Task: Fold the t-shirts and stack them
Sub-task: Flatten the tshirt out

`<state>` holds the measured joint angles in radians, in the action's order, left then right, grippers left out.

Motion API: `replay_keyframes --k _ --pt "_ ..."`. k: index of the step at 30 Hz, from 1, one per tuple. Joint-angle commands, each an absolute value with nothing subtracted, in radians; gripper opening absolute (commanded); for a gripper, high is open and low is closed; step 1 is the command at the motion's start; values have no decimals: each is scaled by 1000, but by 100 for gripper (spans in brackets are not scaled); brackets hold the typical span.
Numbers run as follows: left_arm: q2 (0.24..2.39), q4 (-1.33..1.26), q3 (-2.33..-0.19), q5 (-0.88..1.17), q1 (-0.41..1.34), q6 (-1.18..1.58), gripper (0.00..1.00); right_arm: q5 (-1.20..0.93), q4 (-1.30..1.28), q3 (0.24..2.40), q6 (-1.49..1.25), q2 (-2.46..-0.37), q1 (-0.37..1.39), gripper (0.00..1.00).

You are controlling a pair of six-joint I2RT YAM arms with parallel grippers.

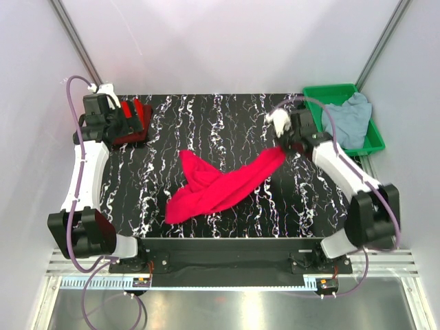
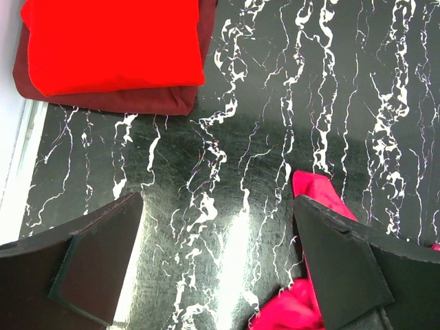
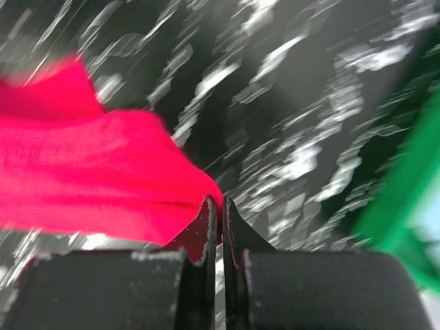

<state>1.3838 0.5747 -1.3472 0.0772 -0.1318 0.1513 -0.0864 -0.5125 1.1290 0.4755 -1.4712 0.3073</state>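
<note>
At the middle of the black marbled surface [image 1: 206, 113], seen from above, a crimson t-shirt [image 1: 220, 187] strung out on a slant, bunched at its near-left end, its far-right tip pinched in the right claw [image 1: 282, 144] close to the green tray [image 1: 337, 91]. In that tray, at the far right corner, a pale grey-blue t-shirt [image 1: 347, 120] lying heaped. At the far left corner, a folded stack of red t-shirts [image 1: 136, 122], partly hidden from above by the left arm [image 1: 89, 161]. From the left wrist alone: the stack made plain as a bright red layer on a darker red one, flat and squared, close to the surface's edge; the left claw [image 2: 220, 275] spread wide and empty over bare surface, with the stack well off to one side and a pointed tip of the crimson t-shirt showing just beside one finger [image 2: 344, 268]. From the right wrist alone: the right claw's two fingers pressed together on a fold of the crimson cloth, the rest trailing away to the left; everything blurred there, the tray's green rim only a smear at the right edge
</note>
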Motion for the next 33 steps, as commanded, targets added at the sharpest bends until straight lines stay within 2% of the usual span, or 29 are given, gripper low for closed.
replay_keyframes --k 1,3,6,7,9,10,12,13,14,16,17,18,20,25,33 --pt "1376 528 -1338 95 -135 153 99 -60 -417 1360 454 -1601 264 0" --pt "1371 529 -1336 87 -135 156 99 -86 -428 1466 414 -1666 264 0" --pt "1338 529 -1328 23 -137 150 99 -132 -526 1754 353 -1823 302 0" --pt "1329 531 -1325 11 -140 147 99 -138 -602 1926 353 -1910 328 0" --pt "1306 529 -1315 6 -158 149 99 -173 -690 2124 348 -2003 406 0" --pt "1298 531 -1309 9 -167 156 99 -184 -778 2339 338 -2096 431 0" --pt "1284 529 -1295 37 -196 167 99 -238 -874 2567 301 -2193 507 0" --pt "1279 529 -1286 44 -204 175 99 -261 -940 2750 289 -2262 532 0" --pt "1278 529 -1284 48 -215 178 99 -265 -957 2801 282 -2276 560 0" --pt "1275 531 -1279 57 -221 178 99 -279 -927 2711 264 -2220 610 0" --pt "1273 532 -1278 58 -221 176 99 -285 -889 2619 255 -2176 615 0" --pt "1272 532 -1278 63 -221 173 99 -288 -849 2439 258 -2130 617 0" --pt "1270 532 -1279 60 -222 167 99 -272 -839 2364 284 -2062 617 0" --pt "1272 523 -1275 46 -225 176 99 -440 -902 2405 281 -1962 665 0" --pt "1282 518 -1279 55 -238 187 99 -453 -849 2710 272 -1930 854 0"
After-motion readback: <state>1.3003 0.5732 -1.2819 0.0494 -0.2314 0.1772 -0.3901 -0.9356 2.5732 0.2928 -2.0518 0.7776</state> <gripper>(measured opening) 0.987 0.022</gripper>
